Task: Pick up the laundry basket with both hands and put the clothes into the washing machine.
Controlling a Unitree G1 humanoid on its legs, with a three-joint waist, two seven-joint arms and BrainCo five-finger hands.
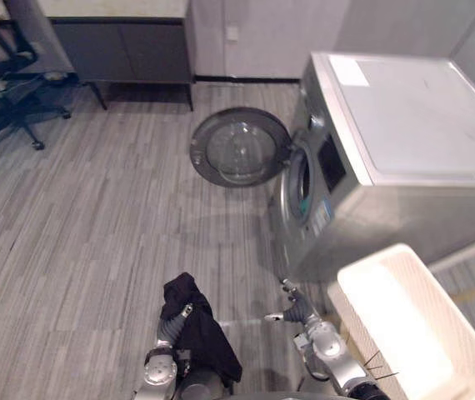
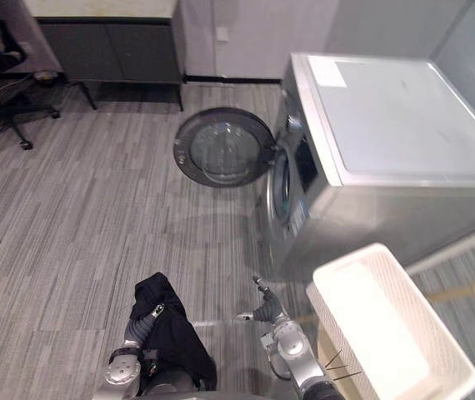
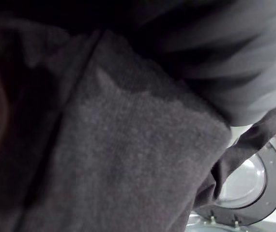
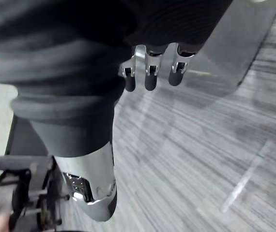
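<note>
A black garment hangs over my left hand low in the left eye view, a little above the floor; my fingers are closed in the cloth. It covers the left wrist view as dark fabric. My right hand is held open and bare in front of the washing machine. Its fingers are straight, with nothing between them and the thumb. The round door stands swung open to the left of the drum opening. A white laundry basket sits by my right arm; nothing shows inside it.
A black office chair stands at the far left. A dark low cabinet lines the back wall. Striped grey floor stretches between me and the machine's door.
</note>
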